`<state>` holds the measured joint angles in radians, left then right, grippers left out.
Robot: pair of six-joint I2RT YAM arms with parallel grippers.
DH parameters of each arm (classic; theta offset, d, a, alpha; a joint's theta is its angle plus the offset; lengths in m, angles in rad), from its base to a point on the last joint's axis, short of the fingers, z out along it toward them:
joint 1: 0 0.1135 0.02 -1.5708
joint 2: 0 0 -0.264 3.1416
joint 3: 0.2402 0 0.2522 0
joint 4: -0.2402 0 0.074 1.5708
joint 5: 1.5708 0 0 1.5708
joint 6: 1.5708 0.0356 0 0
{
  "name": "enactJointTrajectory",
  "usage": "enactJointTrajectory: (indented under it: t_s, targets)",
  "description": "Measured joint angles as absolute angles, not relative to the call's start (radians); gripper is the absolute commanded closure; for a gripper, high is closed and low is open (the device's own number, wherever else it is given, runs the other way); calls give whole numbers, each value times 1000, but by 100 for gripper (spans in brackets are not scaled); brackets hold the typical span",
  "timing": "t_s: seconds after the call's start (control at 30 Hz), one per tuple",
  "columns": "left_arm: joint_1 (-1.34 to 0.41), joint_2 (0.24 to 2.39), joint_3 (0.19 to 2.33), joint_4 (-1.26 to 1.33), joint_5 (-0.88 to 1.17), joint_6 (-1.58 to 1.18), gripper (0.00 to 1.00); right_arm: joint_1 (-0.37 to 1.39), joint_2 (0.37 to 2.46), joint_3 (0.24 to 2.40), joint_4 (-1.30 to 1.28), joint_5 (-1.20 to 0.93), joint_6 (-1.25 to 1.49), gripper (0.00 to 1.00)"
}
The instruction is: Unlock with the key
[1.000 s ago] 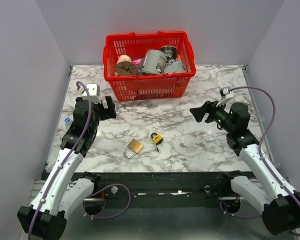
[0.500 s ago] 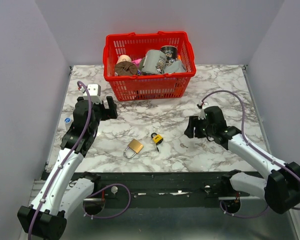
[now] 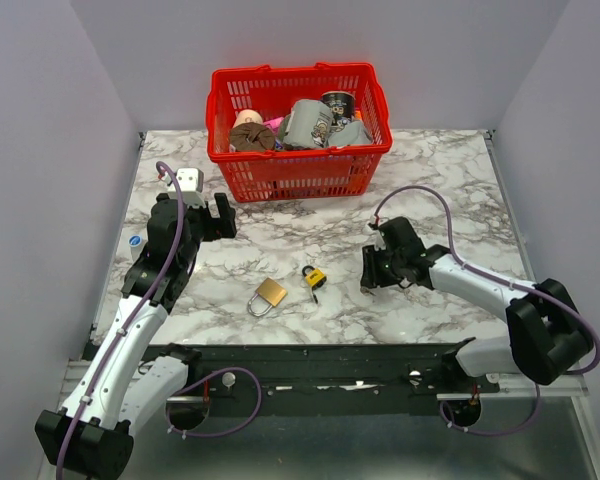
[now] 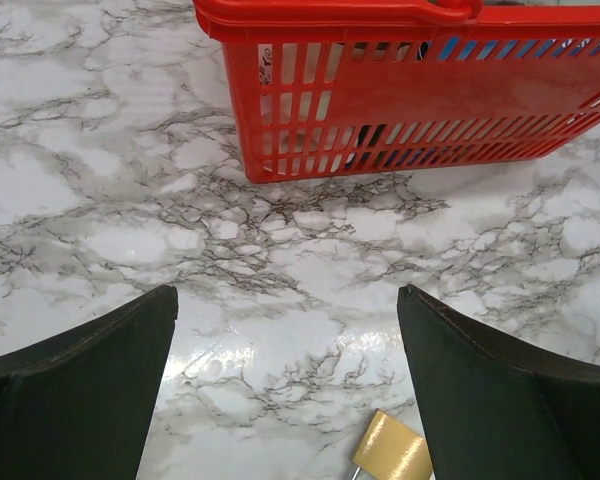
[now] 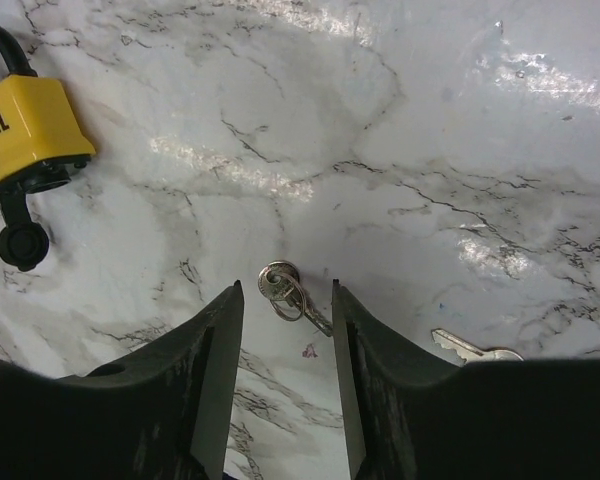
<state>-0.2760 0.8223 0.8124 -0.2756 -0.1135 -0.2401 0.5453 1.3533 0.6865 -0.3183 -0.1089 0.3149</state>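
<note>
The small yellow-and-black padlock (image 3: 314, 276) lies at mid-table; it also shows in the right wrist view (image 5: 25, 130), upper left. The key (image 5: 292, 297), tiny and grey with a small ring on it, lies flat on the marble between my right fingertips. My right gripper (image 5: 286, 300) is open and low over the table, its jaws on either side of the key without touching it. In the top view the right gripper (image 3: 372, 270) sits just right of the padlock. My left gripper (image 3: 220, 215) is open and empty, held above the table (image 4: 287, 300).
A second, longer silver key (image 5: 475, 350) lies right of my right finger. A plain brass padlock (image 3: 269, 294) lies left of the yellow one and shows in the left wrist view (image 4: 392, 445). A red basket (image 3: 300, 165) of items stands at the back.
My right arm has swung left and down toward the table, bringing its open gripper low beside the yellow padlock. The left arm has not moved.
</note>
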Motion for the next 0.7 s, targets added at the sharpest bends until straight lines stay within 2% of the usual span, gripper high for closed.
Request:
enactJointTrajectory:
  t_s: [0.37,0.7]
  targets:
    - [-276,825,811,-273,-97,-242,1,563,1390,686,-345,-103,334,54]
    - [-276,826,811,-271,-92,-248,1,564,1414,688,-347,-98,343,61]
